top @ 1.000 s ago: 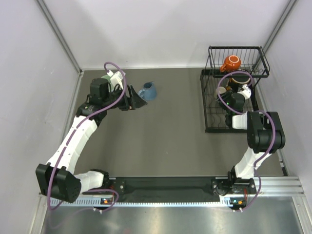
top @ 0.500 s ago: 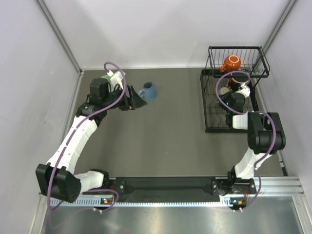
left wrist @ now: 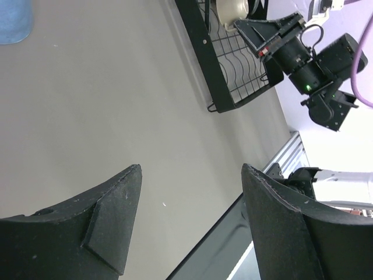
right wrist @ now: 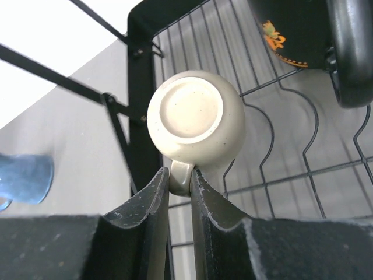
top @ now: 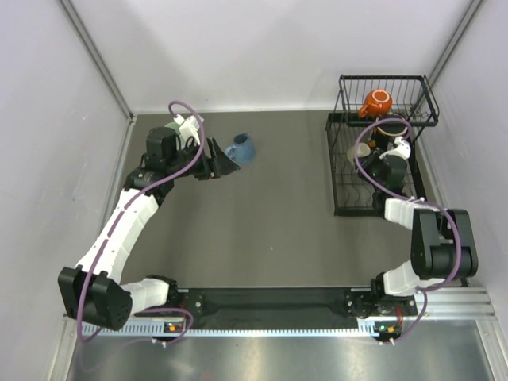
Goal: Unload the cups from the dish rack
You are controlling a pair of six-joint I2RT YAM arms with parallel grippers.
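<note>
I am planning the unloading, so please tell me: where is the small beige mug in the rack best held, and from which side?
By its handle, from the near side of the rack. The mug sits upside down with the handle pointing toward the right hand, which is shut on it; the round body is wider.

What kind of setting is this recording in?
Probably a lab robot cell, not a kitchen: plain white panel walls box in a grey tabletop, with a black wire dish rack as prop.
</note>
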